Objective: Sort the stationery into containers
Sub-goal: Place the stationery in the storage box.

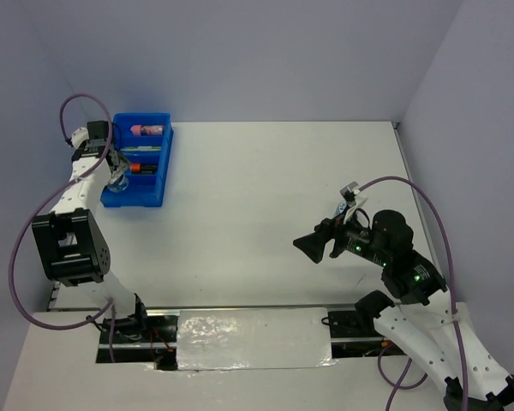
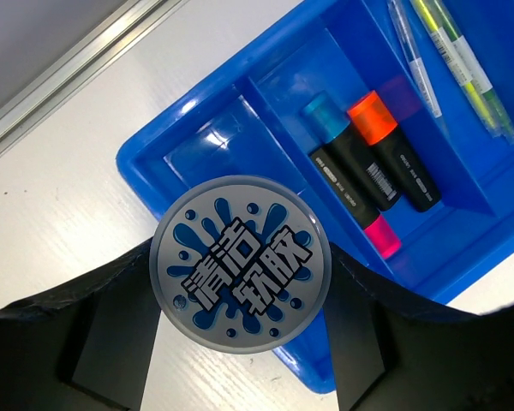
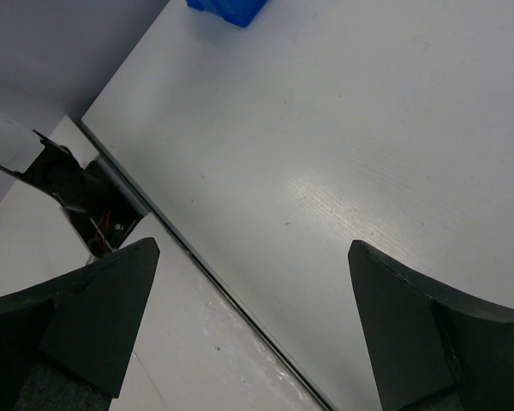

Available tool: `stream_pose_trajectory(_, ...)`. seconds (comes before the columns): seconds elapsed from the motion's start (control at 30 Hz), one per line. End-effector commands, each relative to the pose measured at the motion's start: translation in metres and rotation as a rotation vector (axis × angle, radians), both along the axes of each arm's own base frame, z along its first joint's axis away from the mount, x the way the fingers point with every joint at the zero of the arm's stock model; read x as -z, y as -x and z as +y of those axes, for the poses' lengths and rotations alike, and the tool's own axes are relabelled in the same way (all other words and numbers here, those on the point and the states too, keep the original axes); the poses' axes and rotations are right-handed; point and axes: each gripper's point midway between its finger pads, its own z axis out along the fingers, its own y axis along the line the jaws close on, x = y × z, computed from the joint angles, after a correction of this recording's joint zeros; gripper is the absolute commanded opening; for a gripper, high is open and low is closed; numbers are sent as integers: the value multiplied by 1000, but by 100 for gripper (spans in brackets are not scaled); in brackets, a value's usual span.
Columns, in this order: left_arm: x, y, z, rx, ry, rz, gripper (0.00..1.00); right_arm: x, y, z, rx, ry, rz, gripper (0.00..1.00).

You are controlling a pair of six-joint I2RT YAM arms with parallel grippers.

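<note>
left wrist: disc (image 2: 240, 264) hides tray (image 2: 214, 137) near wall; tray cut off at top and right edges. pens (image 2: 452, 64) cut off at top edge. pink end (image 2: 382, 238) at base of two markers (image 2: 394, 171), rest hidden; own marker or not, cannot tell. left fingers (image 2: 111, 342) cut off at bottom. top view: pink item and orange-capped marker can be told apart in tray. right wrist: only tray corner at top edge; right fingers (image 3: 94, 317) cut off at bottom.

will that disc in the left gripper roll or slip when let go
Likely rigid: the disc looks undeformed in the left gripper. Glossy top, maybe slippery. Flat in the tray it should sit; on edge it could roll.
</note>
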Motion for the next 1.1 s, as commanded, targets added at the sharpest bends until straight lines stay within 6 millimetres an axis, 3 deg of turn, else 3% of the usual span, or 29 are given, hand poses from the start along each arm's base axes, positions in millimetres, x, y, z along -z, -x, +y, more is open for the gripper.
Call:
stream_pose_trajectory(0.0,-31,-27,7,-13,-33,-128,0,-14,0,6,-40,-29,-66,100)
stream_pose_trajectory(0.07,-37,-29,14,-29,-55,-131,0,-14,-1,6,-41,-28,-65,100)
stream_pose_trajectory(0.2,-27,-31,19,-43,-70,-85,0,-14,0,6,-41,-30,-68,100)
stream_pose_trajectory(0.37,-14,-36,18,-34,-51,-79,8,-11,1,6,-45,-28,-58,100)
stream_pose_trajectory(0.53,1,-27,22,-66,-56,-28,15,-11,2,6,-48,-29,-59,100)
stream_pose_trajectory(0.67,5,-23,23,-90,-60,-26,37,-10,4,5,-48,-27,-56,100)
stream_pose_trajectory(0.83,10,-25,25,-95,-60,-8,57,-12,6,4,-49,-30,-64,100)
stream_pose_trajectory(0.93,13,-23,25,-102,-57,-1,75,-11,6,4,-47,-27,-59,100)
stream_pose_trajectory(1.07,15,-24,24,-106,-53,1,84,-12,5,4,-46,-27,-60,100)
